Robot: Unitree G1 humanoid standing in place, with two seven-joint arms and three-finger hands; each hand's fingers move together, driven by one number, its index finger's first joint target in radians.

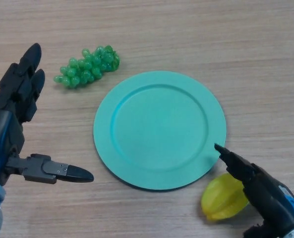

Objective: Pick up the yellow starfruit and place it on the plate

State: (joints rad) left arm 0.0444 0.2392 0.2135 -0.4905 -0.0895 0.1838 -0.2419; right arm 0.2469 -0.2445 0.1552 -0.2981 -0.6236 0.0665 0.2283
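1. Starfruit (223, 196), yellow and ridged, lies on the wooden table (246, 44) just off the lower right rim of the teal plate (159, 129), close beside it and perhaps just touching; nothing sits on the plate
2. Its long axis runs roughly across the view, tilted a little up toward the right, where the fruit slips behind the right hand
3. Right hand (251, 181) comes in from the lower right corner and sits directly over the fruit's right end, one straight finger pointing up-left so that its tip reaches the plate's rim; I see nothing curled round the fruit, so I judge the hand open and the pick not yet made
4. Left hand (20, 99) hangs open well away on the far side of the plate, fingers straight, thumb stretched toward the plate, holding nothing; the right one is plainly the nearer
5. Green grapes (88, 66) rest beyond the plate's upper left edge, clear of it
6. Hidden: the fruit's right end and the lower parts of the right hand, which the frame edge cuts off, so contact between hand and fruit cannot be settled
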